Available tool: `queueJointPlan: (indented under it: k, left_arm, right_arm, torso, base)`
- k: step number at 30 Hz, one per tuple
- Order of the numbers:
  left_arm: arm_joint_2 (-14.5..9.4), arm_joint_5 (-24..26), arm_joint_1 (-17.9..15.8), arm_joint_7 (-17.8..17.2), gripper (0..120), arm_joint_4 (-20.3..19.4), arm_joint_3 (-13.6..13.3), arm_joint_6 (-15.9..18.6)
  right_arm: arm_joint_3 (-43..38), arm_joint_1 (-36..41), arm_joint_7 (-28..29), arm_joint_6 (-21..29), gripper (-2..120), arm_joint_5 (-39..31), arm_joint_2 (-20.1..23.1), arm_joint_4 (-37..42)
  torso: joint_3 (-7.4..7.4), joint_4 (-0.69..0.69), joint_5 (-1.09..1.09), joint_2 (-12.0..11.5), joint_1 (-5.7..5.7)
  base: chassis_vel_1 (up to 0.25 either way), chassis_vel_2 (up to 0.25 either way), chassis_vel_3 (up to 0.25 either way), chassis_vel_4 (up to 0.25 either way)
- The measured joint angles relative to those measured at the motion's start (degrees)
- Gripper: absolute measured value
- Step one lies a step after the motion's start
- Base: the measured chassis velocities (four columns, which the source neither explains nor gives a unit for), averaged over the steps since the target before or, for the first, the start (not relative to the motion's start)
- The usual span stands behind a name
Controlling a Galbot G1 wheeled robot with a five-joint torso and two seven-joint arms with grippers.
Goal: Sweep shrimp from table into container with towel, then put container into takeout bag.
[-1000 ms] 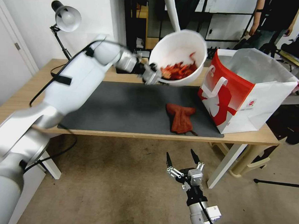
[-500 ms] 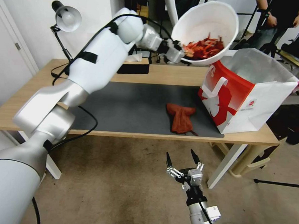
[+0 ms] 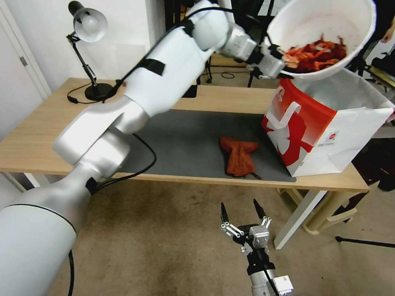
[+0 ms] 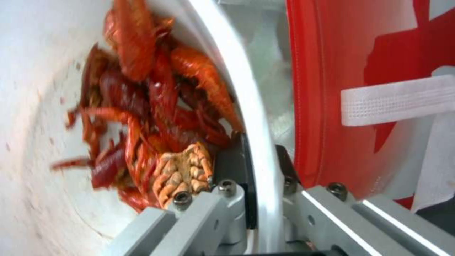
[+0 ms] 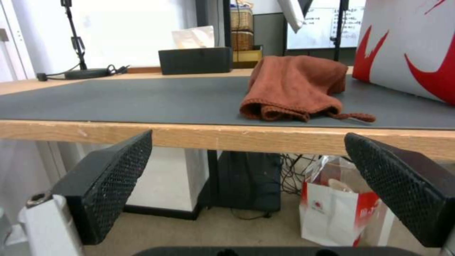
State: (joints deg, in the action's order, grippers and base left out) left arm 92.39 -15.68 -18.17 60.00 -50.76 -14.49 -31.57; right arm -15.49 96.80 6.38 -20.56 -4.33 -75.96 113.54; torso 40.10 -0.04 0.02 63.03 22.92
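The head view shows the left tool (image 3: 279,66) lifted high over the table's far right end, holding the round white plastic container (image 3: 321,19) tilted above the open mouth of the stiff red-and-white paper takeout bag (image 3: 313,127). The left wrist view shows what that one cannot: the tool's fingers (image 4: 237,167) pinch the container's rim, one inside against the glossy red-orange shrimp (image 4: 156,117), one outside. The bag stands at the right end of the long light wood table (image 3: 35,130), with open grey mat beside it. The rust-red soft towel (image 3: 240,155) lies crumpled near the table's front edge. The right tool (image 3: 239,212) hangs below that edge, jaws spread wide and holding nothing.
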Motion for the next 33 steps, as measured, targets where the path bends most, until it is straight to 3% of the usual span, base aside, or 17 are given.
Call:
queueJointPlan:
  k: [6,19,33]
  left_arm:
    - [0.1,-1.2,0.1,-1.1,0,1.9,-0.4,-1.3]
    - [-0.1,-0.3,0.8,-1.5,0,0.7,-7.5,-1.9]
    - [-0.2,-0.2,-1.0,-3.1,4,0.7,-10.3,-1.6]
  right_arm:
    - [-0.1,-0.4,-0.1,-0.2,100,0.0,-0.4,-0.5]
    - [0.0,-1.3,0.0,-0.2,100,-0.2,-0.5,-1.0]
    - [-0.1,-1.8,0.0,-0.2,100,-0.4,-0.3,-1.1]
  torso:
    - [0.00,0.07,-0.04,0.0,0.00]
    - [0.00,0.04,-0.01,0.0,0.00]
    - [0.00,0.04,-0.02,0.0,0.00]
  base:
    - [0.000,0.000,0.000,0.000]
    - [0.000,0.000,0.000,0.000]
    - [0.000,0.000,0.000,0.000]
